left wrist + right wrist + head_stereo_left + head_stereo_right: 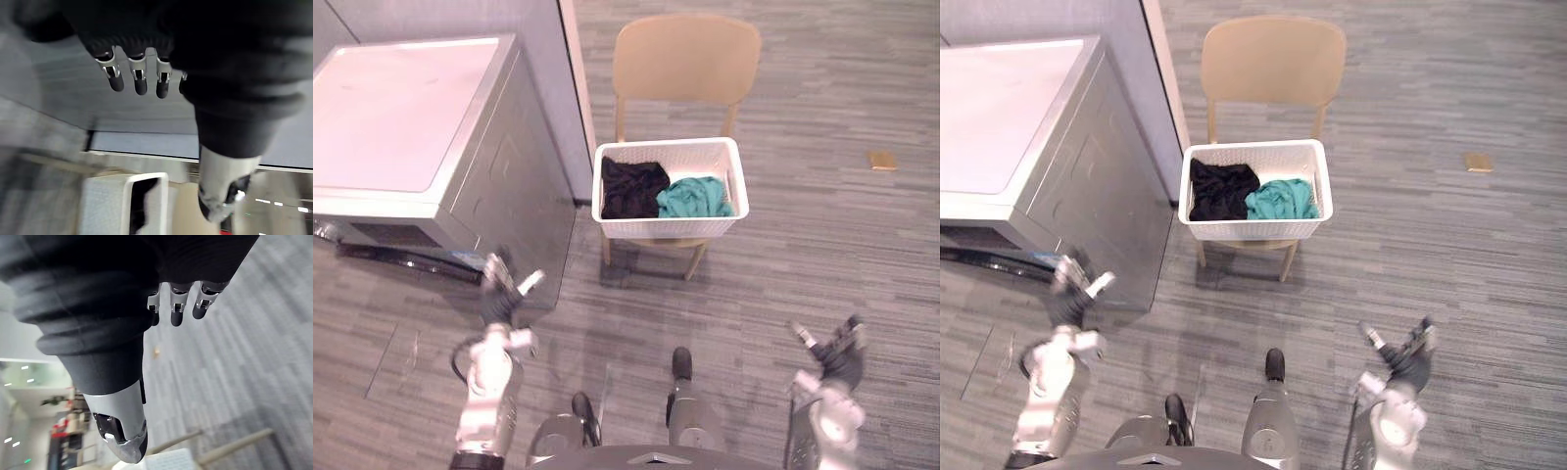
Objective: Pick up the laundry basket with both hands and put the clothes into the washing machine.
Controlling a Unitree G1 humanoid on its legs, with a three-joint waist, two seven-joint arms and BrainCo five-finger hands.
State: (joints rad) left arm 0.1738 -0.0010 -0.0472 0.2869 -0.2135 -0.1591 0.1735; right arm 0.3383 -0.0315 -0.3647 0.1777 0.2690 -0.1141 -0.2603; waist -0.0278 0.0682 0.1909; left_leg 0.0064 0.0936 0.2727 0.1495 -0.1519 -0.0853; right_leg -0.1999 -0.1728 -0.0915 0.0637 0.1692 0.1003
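1. The washing machine [411, 137] stands left of the chair.
2. The tan chair [685, 59] carries the white laundry basket [671, 227] on its seat.
3. The basket holds two clothes, touching: a black garment [631, 186] on the left and a teal garment [695, 198] on the right.
4. The left hand [499, 297] and right hand [840, 354] hover over the floor, well apart from the basket — fingers apart, holding nothing.

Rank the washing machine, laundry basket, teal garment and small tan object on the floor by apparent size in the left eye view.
Largest to smallest:
1. washing machine
2. laundry basket
3. teal garment
4. tan object
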